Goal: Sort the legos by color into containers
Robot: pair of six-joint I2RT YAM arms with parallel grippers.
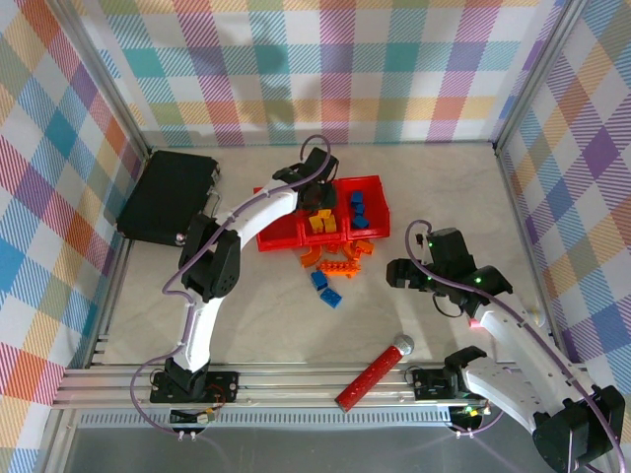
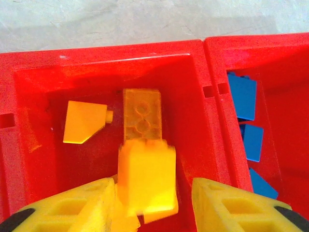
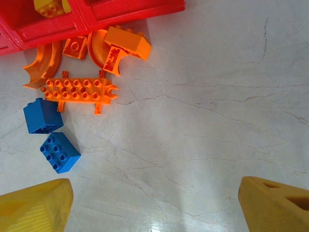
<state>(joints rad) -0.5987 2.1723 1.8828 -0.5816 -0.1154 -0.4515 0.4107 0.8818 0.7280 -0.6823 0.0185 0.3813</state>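
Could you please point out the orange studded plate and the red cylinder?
orange studded plate point(image 3: 79, 90): right wrist view, centre of its studded top.
red cylinder point(image 1: 368, 380): top external view, middle of its red shaft.

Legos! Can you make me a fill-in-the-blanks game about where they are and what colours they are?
1. The middle bin below the left gripper holds legos coloured ____.
2. The right bin holds bricks coloured ____.
3. The loose blue bricks on the table number ____.
4. The long studded plate on the table is ____.
Missing words: yellow, blue, two, orange.
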